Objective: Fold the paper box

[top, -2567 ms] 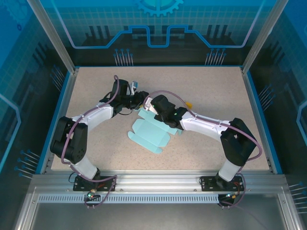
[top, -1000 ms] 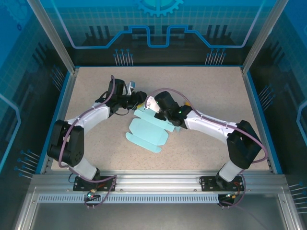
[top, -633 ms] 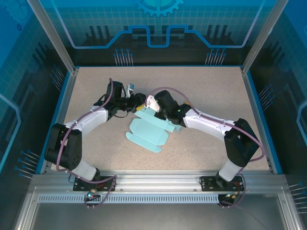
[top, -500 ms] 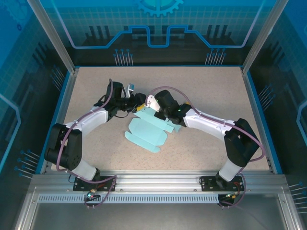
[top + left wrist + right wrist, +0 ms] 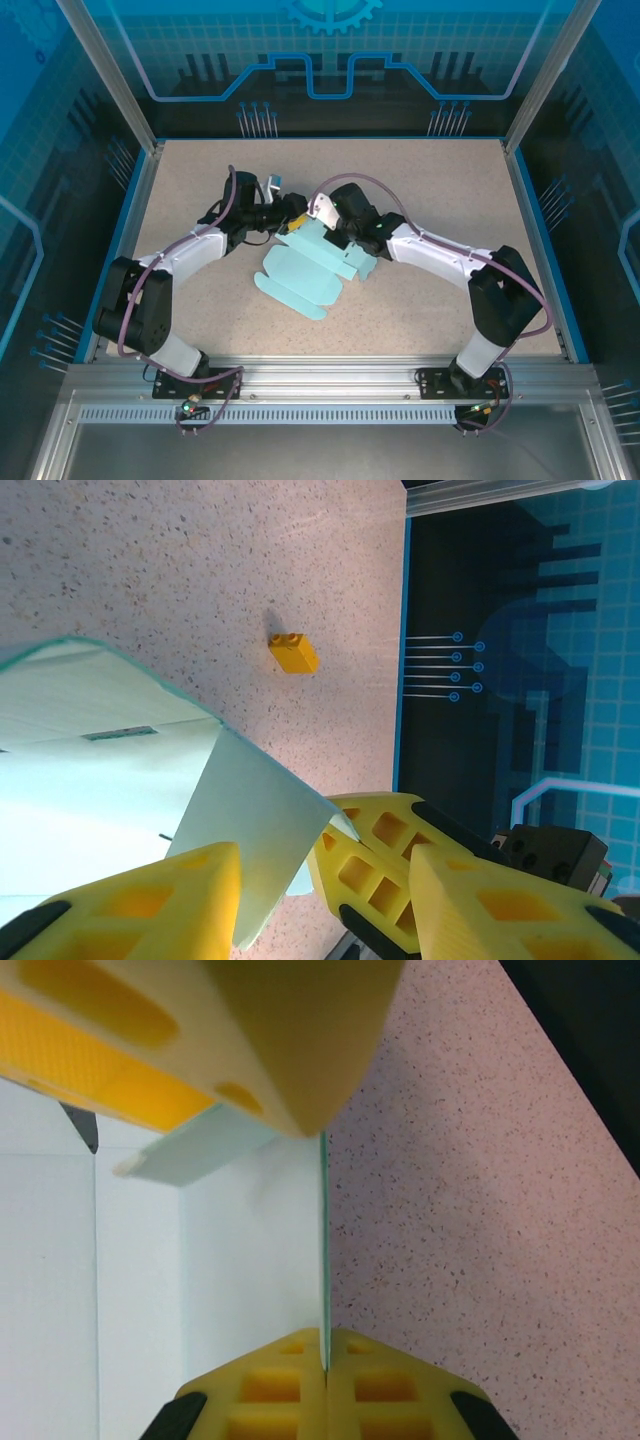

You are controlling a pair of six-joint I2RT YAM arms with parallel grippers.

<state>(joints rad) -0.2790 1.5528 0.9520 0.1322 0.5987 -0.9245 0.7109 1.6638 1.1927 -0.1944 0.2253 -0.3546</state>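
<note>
Top external view: right tool pinched the paper box's raised flap for creasing; left tool stood half-open astride it, mid-desk.

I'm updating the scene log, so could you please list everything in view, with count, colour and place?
paper box: one, light blue, mostly flat at the table's middle, one far flap lifted
block: one, orange-yellow, on the table beyond the box
table: one, speckled beige with a blue edge
panels: several, patterned blue, around the table
left arm: one, white and black, reaching in from the near left
right arm: one, white and black, reaching in from the near right
left gripper: one, yellow fingers standing apart, at the lifted flap
right gripper: one, yellow fingers, shut on the box's edge
</note>
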